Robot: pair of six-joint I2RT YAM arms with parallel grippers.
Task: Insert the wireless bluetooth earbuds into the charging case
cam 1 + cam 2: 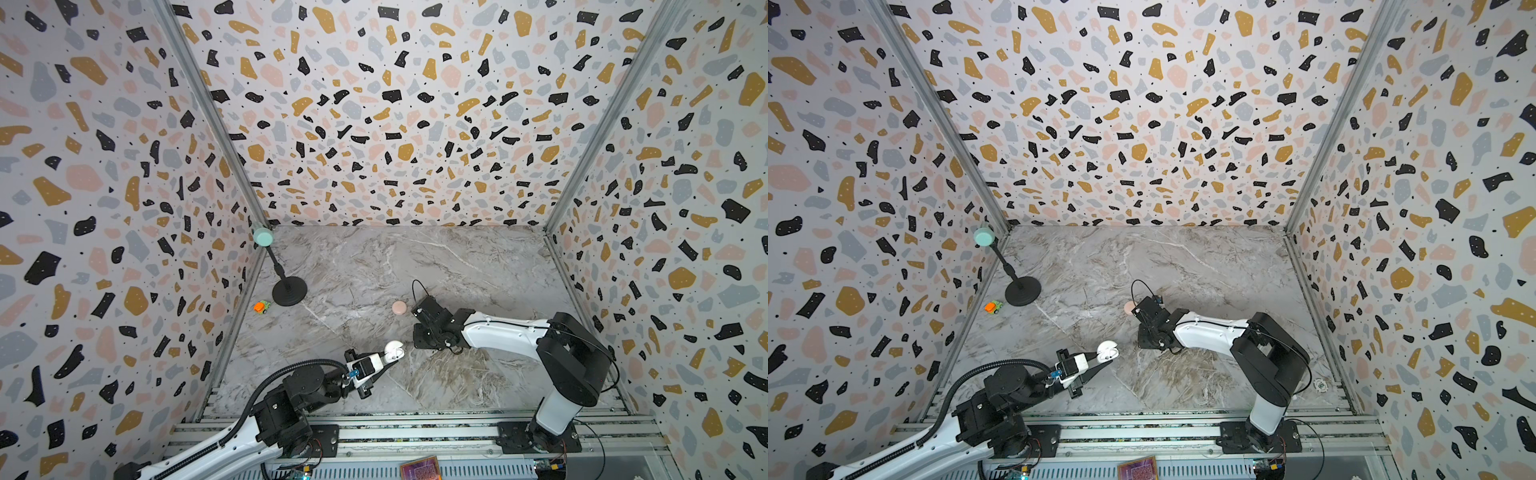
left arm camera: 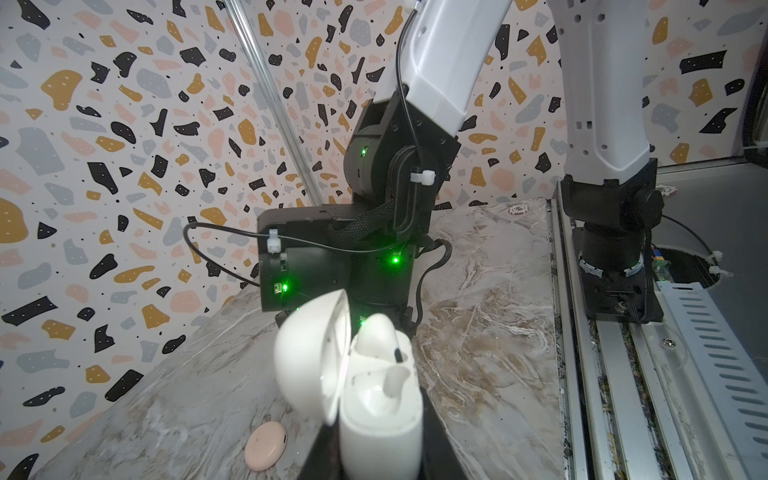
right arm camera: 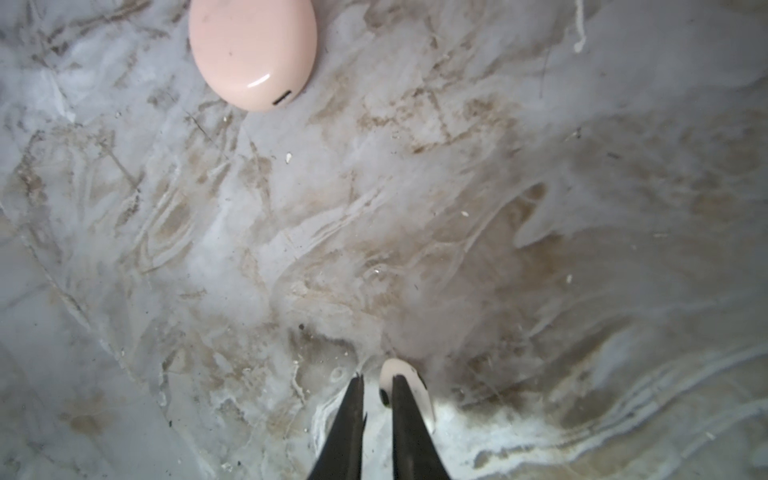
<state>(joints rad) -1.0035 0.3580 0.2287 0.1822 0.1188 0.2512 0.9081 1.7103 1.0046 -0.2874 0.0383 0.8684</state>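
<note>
Left end effector (image 1: 387, 359) is gripping the open charging case (image 2: 380, 432); right end effector (image 3: 378, 380) is pinching an earbud (image 3: 391, 368), needing slow lifting

Smooth marble-look tabletop (image 1: 415, 266) with a dull satin sheen, glossy pink plastic case (image 3: 251, 50), white charging case (image 2: 378, 415) of smooth satin plastic, tiny earbud (image 3: 390, 372) in glossy white plastic, bare brushed-metal rails (image 1: 415, 432) along the tabletop's near edge

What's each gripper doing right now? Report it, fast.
Left gripper: closed, holding the open white case.
Right gripper: closed at an earbud; whether it holds it cannot be told.
</note>
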